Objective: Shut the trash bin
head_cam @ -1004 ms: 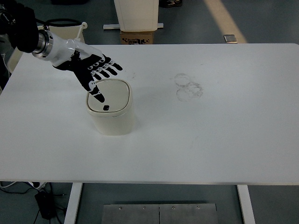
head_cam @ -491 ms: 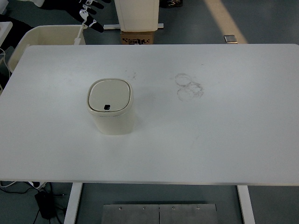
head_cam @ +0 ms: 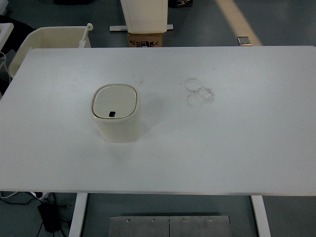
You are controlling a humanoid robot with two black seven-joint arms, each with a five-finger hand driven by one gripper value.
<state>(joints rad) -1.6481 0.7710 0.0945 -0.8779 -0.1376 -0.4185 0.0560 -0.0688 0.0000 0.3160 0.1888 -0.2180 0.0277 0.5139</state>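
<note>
A small cream plastic trash bin with rounded corners (head_cam: 117, 114) stands upright on the white rectangular table (head_cam: 222, 148), toward nine o'clock from the table's middle, its flat lid (head_cam: 114, 101) shut, while neither robot hand shows, so their grip cannot be told.

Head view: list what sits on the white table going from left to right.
Trash bin with its lid down → ring-shaped smudge marks on the table. Neither robot hand is in view.
</note>
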